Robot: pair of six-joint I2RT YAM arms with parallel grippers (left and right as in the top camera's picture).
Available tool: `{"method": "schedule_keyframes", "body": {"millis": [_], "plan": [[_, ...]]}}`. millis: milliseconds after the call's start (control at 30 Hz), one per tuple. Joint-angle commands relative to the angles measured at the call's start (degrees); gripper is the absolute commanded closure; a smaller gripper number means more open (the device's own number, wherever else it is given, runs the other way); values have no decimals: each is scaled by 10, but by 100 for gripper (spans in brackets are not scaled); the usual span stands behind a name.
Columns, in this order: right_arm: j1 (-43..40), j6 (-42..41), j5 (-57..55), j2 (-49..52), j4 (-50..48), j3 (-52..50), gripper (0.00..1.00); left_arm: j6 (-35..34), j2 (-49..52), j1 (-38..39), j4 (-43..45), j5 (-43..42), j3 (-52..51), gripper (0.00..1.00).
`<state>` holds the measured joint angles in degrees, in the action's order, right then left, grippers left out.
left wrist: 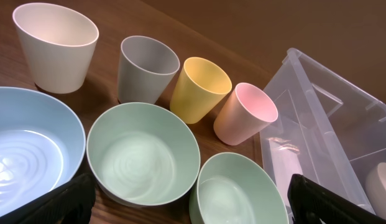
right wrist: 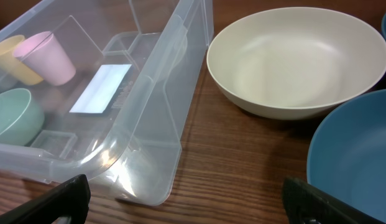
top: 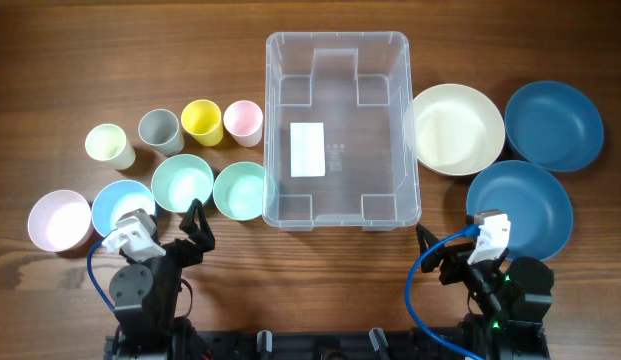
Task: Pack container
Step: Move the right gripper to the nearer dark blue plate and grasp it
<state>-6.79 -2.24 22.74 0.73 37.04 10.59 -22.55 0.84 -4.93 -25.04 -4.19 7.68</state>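
The clear plastic container (top: 337, 38) stands upright at the table's middle with nothing in it, and a white label (top: 308, 150) shows on its bottom. It also shows in the left wrist view (left wrist: 317, 93) and the right wrist view (right wrist: 161, 106). My left gripper (top: 178, 232) is open and empty, just in front of two mint bowls (left wrist: 143, 152) and left of the container's near corner. My right gripper (top: 442, 250) is open and empty, in front of the container's near right corner. Its open jaws (right wrist: 186, 200) hang over bare wood.
Left of the container stand four cups: cream (top: 109, 146), grey (top: 160, 130), yellow (top: 202, 121) and pink (top: 243, 122). In front of them are a pink bowl (top: 59, 220), a light blue bowl (top: 122, 207) and two mint bowls (top: 182, 183). A cream bowl (top: 454, 128) and two dark blue bowls (top: 553, 124) sit to the right.
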Motion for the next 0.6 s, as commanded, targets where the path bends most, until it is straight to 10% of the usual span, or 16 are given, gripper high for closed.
{"method": "schedule_keyframes", "body": {"millis": [0, 333, 567], "plan": [[2, 6, 67, -3, 31, -1, 0, 14, 10, 3, -2, 2, -3, 0], [2, 107, -125, -3, -9, -1, 0, 14, 10, 3, -2, 2, -3, 0], [2, 80, -55, -3, -46, -2, 0, 14, 10, 3, -2, 2, -3, 0]]}}
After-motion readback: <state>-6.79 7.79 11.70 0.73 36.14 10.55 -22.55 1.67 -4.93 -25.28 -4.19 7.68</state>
